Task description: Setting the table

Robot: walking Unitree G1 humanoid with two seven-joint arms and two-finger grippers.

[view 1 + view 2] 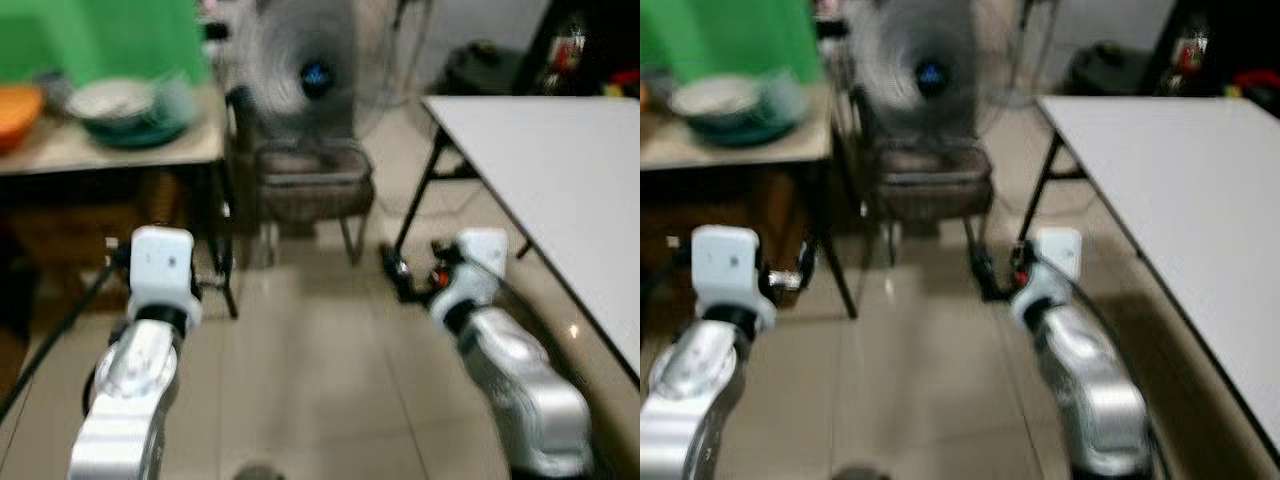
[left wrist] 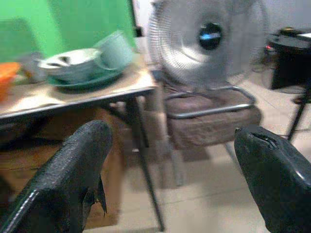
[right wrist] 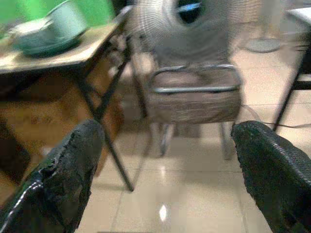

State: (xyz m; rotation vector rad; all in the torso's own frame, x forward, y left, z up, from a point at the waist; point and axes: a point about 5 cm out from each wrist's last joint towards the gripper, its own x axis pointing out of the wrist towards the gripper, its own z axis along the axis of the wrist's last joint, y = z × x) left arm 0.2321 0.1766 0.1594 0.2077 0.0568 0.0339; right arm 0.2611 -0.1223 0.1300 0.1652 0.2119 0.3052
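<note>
We held both jaws wide and empty, left gripper (image 2: 170,179) and right gripper (image 3: 165,179). The stacked dishes (image 2: 80,68) sat ahead on the tabletop (image 2: 73,94); likely rigid, breakable, slippery, best gripped at a rim.

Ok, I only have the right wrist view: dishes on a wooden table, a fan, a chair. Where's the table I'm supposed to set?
Observer: A white table stands on the robot's right, beside the right arm.
Operator: Anything else by the dishes?
Observer: An orange bowl sits at the wooden table's left end, beside the teal dishes.
Operator: And the left gripper?
Observer: The left gripper points toward the wooden table, jaws open, holding nothing.
</note>
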